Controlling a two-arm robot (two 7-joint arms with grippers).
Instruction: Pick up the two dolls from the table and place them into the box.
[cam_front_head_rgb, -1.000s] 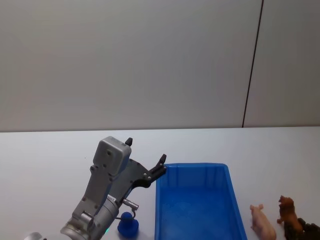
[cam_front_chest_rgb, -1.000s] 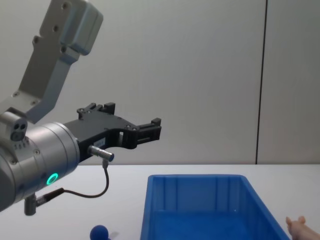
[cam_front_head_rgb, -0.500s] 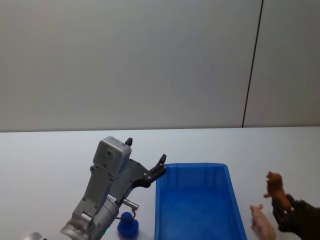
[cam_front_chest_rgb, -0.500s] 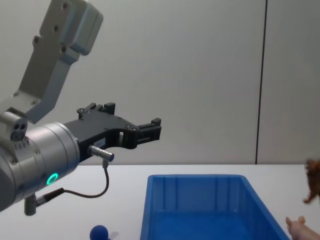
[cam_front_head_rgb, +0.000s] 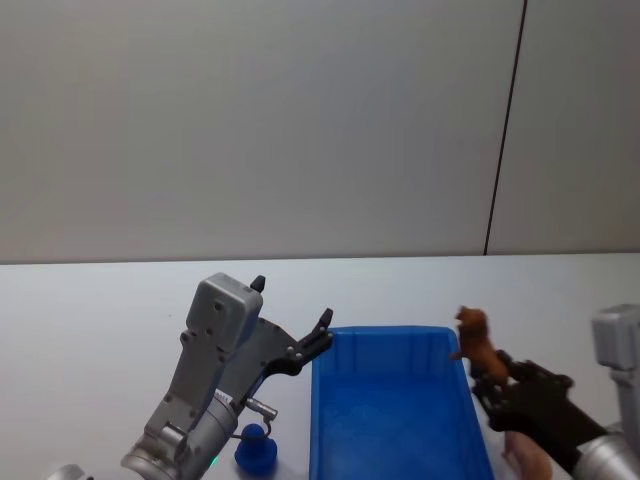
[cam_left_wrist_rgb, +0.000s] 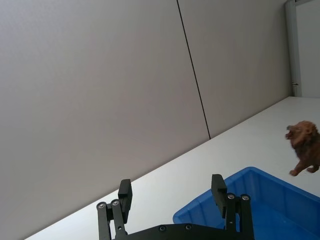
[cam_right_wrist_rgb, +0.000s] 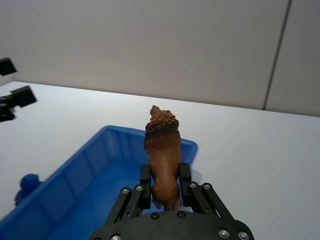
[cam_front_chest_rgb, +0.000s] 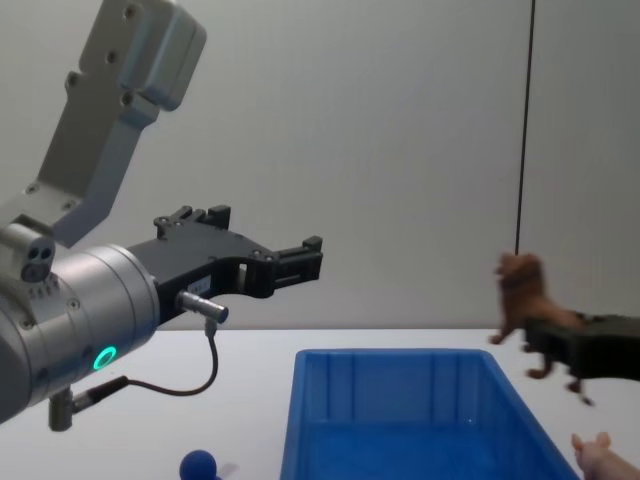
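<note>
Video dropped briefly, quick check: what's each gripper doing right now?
Left gripper: open, empty, raised beside the box.
Right gripper: shut on the brown toy animal, by the box's rim.

From my seat, the chest view's bottom edge cuts off the pink piglet (cam_front_chest_rgb: 603, 458), the blue doll (cam_front_chest_rgb: 199, 466) and the near end of the blue box (cam_front_chest_rgb: 400, 385), and the brown lion's (cam_right_wrist_rgb: 162, 150) hind legs hang below the right hand's (cam_right_wrist_rgb: 165, 171) fingers (cam_right_wrist_rgb: 145, 176).
</note>
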